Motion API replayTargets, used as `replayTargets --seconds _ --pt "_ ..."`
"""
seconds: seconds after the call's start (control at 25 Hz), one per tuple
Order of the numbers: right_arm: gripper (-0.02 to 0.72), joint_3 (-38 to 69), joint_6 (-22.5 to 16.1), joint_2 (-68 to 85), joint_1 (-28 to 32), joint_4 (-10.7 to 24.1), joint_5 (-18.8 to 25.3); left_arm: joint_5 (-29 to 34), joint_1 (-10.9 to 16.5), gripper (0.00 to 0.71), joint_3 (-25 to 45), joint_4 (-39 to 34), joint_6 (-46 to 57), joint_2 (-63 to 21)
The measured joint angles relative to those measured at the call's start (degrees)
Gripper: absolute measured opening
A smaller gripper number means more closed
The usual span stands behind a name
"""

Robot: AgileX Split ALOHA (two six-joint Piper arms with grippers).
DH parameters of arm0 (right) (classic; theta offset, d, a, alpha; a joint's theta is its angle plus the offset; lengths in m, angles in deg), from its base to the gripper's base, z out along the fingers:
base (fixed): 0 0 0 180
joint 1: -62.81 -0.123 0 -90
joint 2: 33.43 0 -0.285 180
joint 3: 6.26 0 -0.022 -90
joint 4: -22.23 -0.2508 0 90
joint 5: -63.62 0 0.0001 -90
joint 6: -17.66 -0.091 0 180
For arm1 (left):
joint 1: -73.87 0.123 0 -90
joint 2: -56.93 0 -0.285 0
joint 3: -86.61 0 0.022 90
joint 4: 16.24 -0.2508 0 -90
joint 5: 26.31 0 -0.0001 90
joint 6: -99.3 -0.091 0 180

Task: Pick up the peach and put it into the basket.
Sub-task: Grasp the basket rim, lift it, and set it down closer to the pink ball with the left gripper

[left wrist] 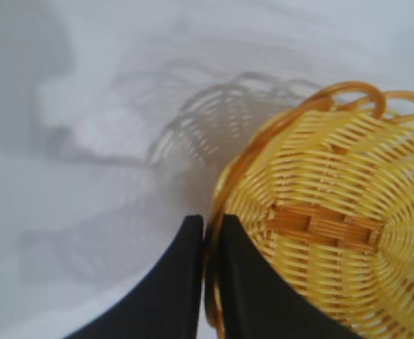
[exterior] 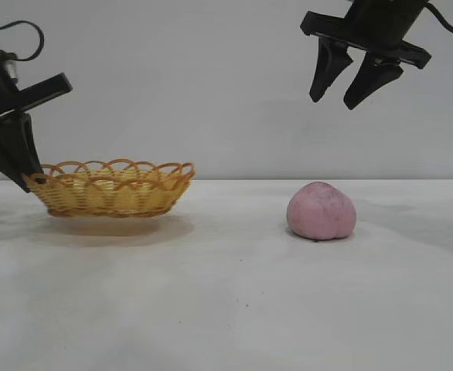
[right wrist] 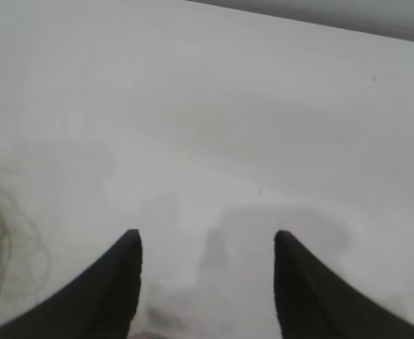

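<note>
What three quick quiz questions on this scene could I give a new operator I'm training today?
1. True or false: the peach lies in the basket.
2. Which gripper pinches the basket's rim: A left, B right?
3. Fill in: the right gripper hangs ___ above the table, to the right of the basket.

Key: 1 false, the peach sits on the table, apart from the basket. 2 A. 3 open.
</note>
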Motion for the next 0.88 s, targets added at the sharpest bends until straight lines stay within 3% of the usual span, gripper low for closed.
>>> replayTargets --seconds 0.16,0.2,0.52,0.68,0.8,0.88 --pt "0.361 0.0 0.1 0.0 0.0 0.0 0.4 -0.8 -0.7 0.0 0.0 1.6 -2.4 -0.1" --pt "0.361 0.0 0.1 0.0 0.0 -0.1 0.5 -0.8 -0.7 0.064 0.0 1.7 -2.5 -0.1" --pt "0.361 0.0 0.1 0.0 0.0 -0.5 0.6 -0.4 -0.7 0.064 0.1 1.8 -2.7 0.1" --pt "0.361 0.0 0.2 0.0 0.0 -0.5 0.6 0.2 -0.7 0.25 0.1 0.9 -2.9 0.8" --pt "0.361 0.0 0.2 0.0 0.0 -0.5 0.6 1.4 -0.7 0.375 0.1 -3.6 -2.9 0.8" --pt "0.361 0.0 0.2 0.0 0.0 -0.5 0.6 2.1 -0.7 0.403 0.1 -8.0 -2.8 0.5"
